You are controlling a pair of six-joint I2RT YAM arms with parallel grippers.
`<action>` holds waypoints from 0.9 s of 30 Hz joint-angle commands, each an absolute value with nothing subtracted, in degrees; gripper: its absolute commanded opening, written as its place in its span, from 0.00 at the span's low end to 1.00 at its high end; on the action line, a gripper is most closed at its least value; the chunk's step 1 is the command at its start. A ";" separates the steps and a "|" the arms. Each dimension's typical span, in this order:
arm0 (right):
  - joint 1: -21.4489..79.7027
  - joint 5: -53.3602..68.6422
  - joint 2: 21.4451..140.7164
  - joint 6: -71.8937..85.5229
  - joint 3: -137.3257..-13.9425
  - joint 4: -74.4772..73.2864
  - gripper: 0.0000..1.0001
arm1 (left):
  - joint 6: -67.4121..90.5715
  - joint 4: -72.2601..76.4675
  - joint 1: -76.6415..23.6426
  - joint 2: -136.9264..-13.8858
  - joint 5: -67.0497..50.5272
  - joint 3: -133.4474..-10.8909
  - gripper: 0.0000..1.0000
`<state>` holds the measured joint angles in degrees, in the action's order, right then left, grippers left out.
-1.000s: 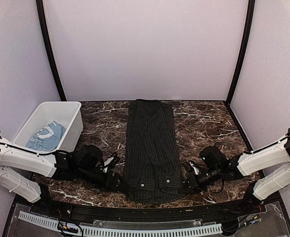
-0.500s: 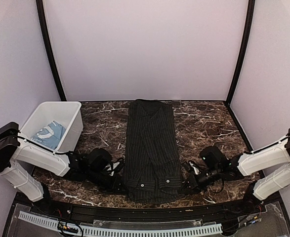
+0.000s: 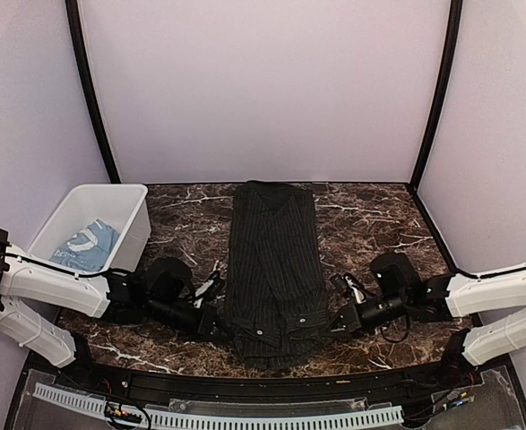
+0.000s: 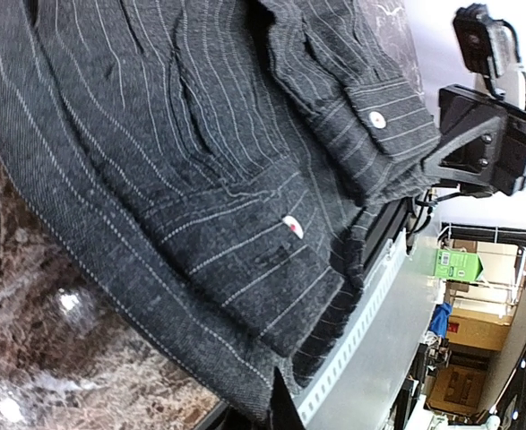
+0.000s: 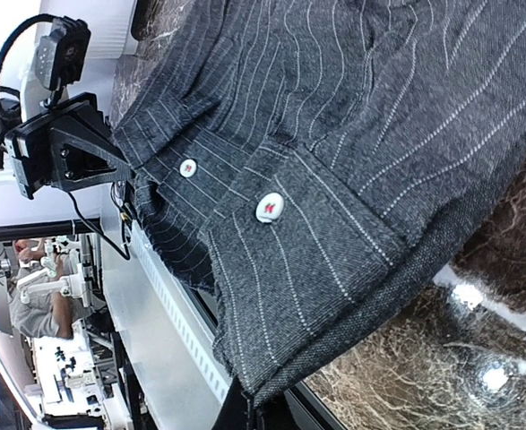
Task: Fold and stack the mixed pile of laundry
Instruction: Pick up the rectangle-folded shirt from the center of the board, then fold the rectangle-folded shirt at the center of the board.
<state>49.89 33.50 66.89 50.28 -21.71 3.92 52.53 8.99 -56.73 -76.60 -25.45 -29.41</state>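
My left claw [image 3: 211,322] and right claw [image 3: 338,323] seemingly pinch the black shirt [image 3: 274,251] by its hem corners, the hem spanning between them, ready to fold.

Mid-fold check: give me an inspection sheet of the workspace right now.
Surface: dark marble table, glossy.
Job's things: black pinstriped shirt folded into a long strip, centre; light blue T-shirt in the white bin, left.
Clutter: nothing seen.
Grippers: left gripper shut on the shirt's near left corner; right gripper shut on its near right corner.
Cables: black cables looped at both wrists.
Surroundings: pale walls, black corner posts.
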 commanded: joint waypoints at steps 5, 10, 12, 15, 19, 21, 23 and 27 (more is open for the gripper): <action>48.68 29.80 67.38 46.04 -25.53 2.19 0.00 | 49.43 11.36 -52.43 -77.10 -26.06 -31.78 0.00; 44.54 31.08 69.27 43.17 -27.65 2.71 0.00 | 46.51 11.32 -49.02 -78.37 -26.80 -33.90 0.00; 42.75 31.73 71.15 41.35 -29.35 2.75 0.00 | 44.86 11.90 -47.48 -79.79 -27.40 -35.12 0.00; 40.20 32.56 74.79 37.97 -32.68 2.55 0.00 | 43.06 12.39 -45.13 -83.06 -27.99 -38.18 0.00; 36.22 34.11 80.50 33.60 -37.90 3.38 0.00 | 41.11 13.45 -41.69 -87.51 -28.98 -42.82 0.00; 33.96 34.87 83.34 31.82 -41.16 3.53 0.00 | 40.28 13.83 -39.90 -89.96 -29.28 -45.83 0.00; 31.64 35.93 86.25 30.02 -45.28 3.49 0.00 | 39.65 14.13 -37.87 -92.47 -29.89 -49.10 0.00; 26.88 37.52 93.41 26.71 -53.51 2.39 0.00 | 38.46 13.51 -33.77 -98.08 -30.65 -56.03 0.00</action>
